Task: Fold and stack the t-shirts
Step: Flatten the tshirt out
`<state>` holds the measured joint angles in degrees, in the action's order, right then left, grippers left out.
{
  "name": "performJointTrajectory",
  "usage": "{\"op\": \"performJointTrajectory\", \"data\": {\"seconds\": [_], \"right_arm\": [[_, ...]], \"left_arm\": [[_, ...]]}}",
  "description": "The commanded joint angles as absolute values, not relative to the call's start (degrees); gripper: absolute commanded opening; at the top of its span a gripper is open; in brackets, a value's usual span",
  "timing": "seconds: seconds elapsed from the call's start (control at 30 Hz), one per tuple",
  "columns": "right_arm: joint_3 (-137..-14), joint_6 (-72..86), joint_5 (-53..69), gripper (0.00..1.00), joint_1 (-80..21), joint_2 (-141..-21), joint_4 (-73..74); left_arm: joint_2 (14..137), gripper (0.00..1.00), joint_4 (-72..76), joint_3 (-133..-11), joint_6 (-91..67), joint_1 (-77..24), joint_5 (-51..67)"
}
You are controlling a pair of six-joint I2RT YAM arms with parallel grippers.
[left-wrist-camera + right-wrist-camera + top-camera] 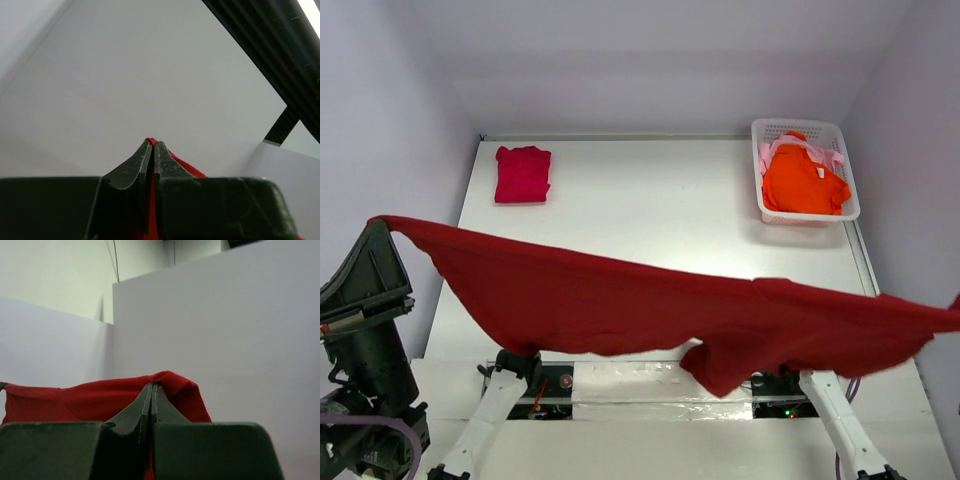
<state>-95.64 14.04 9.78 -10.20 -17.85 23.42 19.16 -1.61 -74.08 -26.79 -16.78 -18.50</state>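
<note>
From above, the main risk is a lopsided laydown. The dark red t-shirt (620,300) is stretched in the air between the two arms, well nearer the camera than the white basket (820,124), and it slopes down from its high left end toward the basket's side. If it is lowered like that, I judge the sagging middle and the loose flap hanging below it would reach the table (650,210) first and bunch up. The cloth looks taut along its top edge and slack and wavy along the bottom. A crimson-pink t-shirt (523,174) lies folded well to the left of the basket. An orange t-shirt (803,180) sits crumpled inside the basket, with a pale pink t-shirt (767,152) showing at the basket's far left corner. In the left wrist view the danger is a slip, since the left gripper (152,145) is clamped on only a thin ridge of red fabric, and any pull away from the basket could draw it out. In the right wrist view the right gripper (151,387) is likewise closed on a small fold of the same shirt. The rest of the shirt trails off to the left, smooth and matte.
</note>
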Motion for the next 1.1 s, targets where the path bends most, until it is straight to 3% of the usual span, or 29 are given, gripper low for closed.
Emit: {"op": "performJointTrajectory", "data": {"seconds": [0.0, 0.47, 1.07], "right_arm": [[-96.94, 11.16, 6.68, 0.0, -10.46, -18.02, 19.94], [-86.58, 12.04, 4.31, 0.0, -10.46, -21.44, 22.33], [-76.21, 17.66, 0.7, 0.0, -10.46, -36.65, 31.73]], "left_arm": [[17.14, 0.0, 0.97, -75.68, -24.35, -16.44, -20.83], [21.35, 0.0, 0.88, -69.18, -24.26, -16.44, -24.61], [36.21, 0.0, 9.14, -52.91, -27.6, -16.44, -27.68]]}}
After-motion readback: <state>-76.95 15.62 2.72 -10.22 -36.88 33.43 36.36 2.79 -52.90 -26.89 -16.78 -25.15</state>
